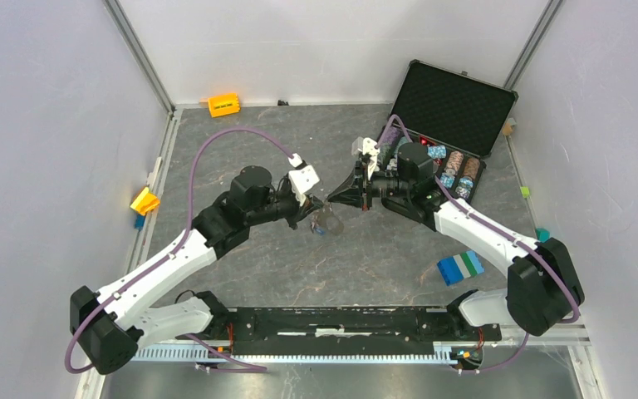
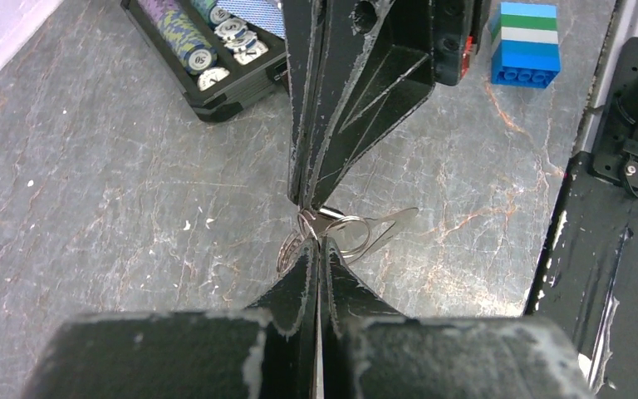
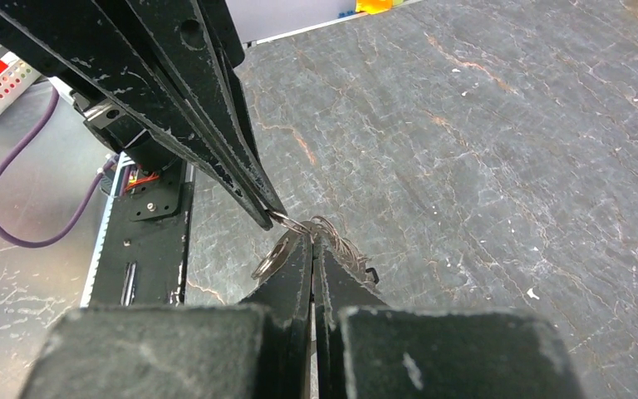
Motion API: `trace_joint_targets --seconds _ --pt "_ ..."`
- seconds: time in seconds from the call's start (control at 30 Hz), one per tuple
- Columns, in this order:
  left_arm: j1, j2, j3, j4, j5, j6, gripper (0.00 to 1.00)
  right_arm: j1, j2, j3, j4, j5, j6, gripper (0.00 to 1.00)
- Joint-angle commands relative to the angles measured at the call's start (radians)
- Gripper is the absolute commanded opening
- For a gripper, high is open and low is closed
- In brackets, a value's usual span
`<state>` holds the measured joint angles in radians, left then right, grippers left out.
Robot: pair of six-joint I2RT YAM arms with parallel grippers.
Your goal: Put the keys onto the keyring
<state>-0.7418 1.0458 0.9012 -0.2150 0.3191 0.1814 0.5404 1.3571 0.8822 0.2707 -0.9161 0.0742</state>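
Left gripper (image 2: pixel 316 243): my jaws closed on keyring (image 2: pixel 289 249).
Right gripper (image 3: pixel 311 241): closed on keyring too.
Case (image 1: pixel 457 104): open, chips (image 1: pixel 457 169) in rows.
Keys (image 2: pixel 385 224): bunched between grippers; heads unclear.

- On your left gripper (image 2: pixel 317 249) and right gripper (image 2: pixel 301 193) you see matt black plastic fingers, their edges scuffed pale and rough.
- Your keyring (image 2: pixel 349 235) is thin bare metal wire, bright and glossy.
- The key (image 2: pixel 392 221) shows you a flat, smooth, silvery metal blade.
- Your worktop (image 2: pixel 91 208) looks like matt dark grey stone, veined rust and white.
- At the far right corner, the case (image 1: pixel 457 96) has dimpled matt black foam.
- Near the right edge, the brick (image 2: pixel 526 41) is smooth plastic.
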Motion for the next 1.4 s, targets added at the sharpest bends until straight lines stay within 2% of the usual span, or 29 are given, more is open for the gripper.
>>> trace_joint_targets --seconds 0.0,0.33,0.43,0.63,0.87,1.0,1.2,1.37 --pt "-0.002 -0.036 -0.005 0.072 0.108 0.077 0.02 -0.008 -0.007 -0.017 0.085 -0.022 0.006 0.01" --pt "0.011 -0.076 -0.034 0.055 0.248 0.148 0.02 -0.014 -0.016 -0.021 0.046 -0.13 -0.111 0.06" --pt "0.015 -0.088 -0.041 0.055 0.268 0.154 0.02 -0.022 -0.015 -0.023 0.028 -0.164 -0.143 0.13" --pt "0.026 -0.11 -0.056 0.061 0.277 0.162 0.02 -0.039 -0.024 -0.01 -0.036 -0.215 -0.221 0.32" --pt "0.041 -0.121 -0.064 0.075 0.31 0.16 0.02 -0.051 -0.083 0.047 -0.204 -0.249 -0.366 0.4" --pt "0.046 -0.103 -0.047 0.059 0.386 0.174 0.02 -0.051 -0.129 0.057 -0.245 -0.245 -0.402 0.45" --pt "0.051 -0.035 0.031 -0.024 0.481 0.242 0.02 -0.04 -0.189 -0.003 -0.184 -0.23 -0.363 0.43" --pt "0.054 0.009 0.043 0.003 0.541 0.198 0.02 -0.009 -0.215 -0.028 -0.204 -0.22 -0.394 0.4"
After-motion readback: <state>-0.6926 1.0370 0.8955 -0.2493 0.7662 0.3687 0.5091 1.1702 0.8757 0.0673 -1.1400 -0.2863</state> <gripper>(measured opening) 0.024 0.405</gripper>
